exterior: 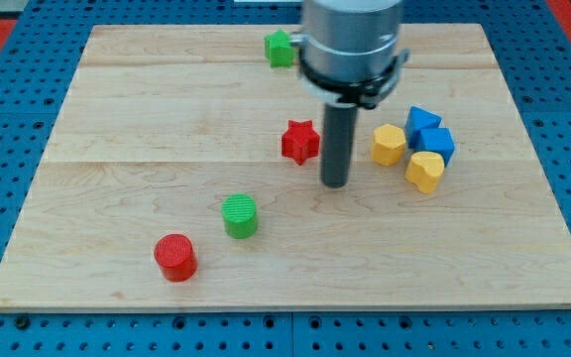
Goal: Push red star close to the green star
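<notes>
Single view: high, angled down from board (117, 119) front edge, moderately near.

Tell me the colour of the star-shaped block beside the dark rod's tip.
Red: the red star-shaped block sits just left of my tip, clearest in the camera view.
</notes>
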{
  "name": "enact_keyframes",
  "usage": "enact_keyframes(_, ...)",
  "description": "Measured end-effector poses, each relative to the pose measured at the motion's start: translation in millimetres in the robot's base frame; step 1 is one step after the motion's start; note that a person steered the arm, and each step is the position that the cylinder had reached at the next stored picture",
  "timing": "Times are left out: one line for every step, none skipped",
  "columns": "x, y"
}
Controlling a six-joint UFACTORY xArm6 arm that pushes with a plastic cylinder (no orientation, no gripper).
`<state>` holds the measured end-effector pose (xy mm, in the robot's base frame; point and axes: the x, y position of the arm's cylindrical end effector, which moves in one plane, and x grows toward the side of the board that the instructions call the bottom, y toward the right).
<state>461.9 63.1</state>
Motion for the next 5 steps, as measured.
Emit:
enact_keyframes(-56,-34)
enact_keyframes(-72,-88)
enact_keyframes(-21,-91)
enact_keyframes(-37,-114)
enact_keyframes(-87,-121)
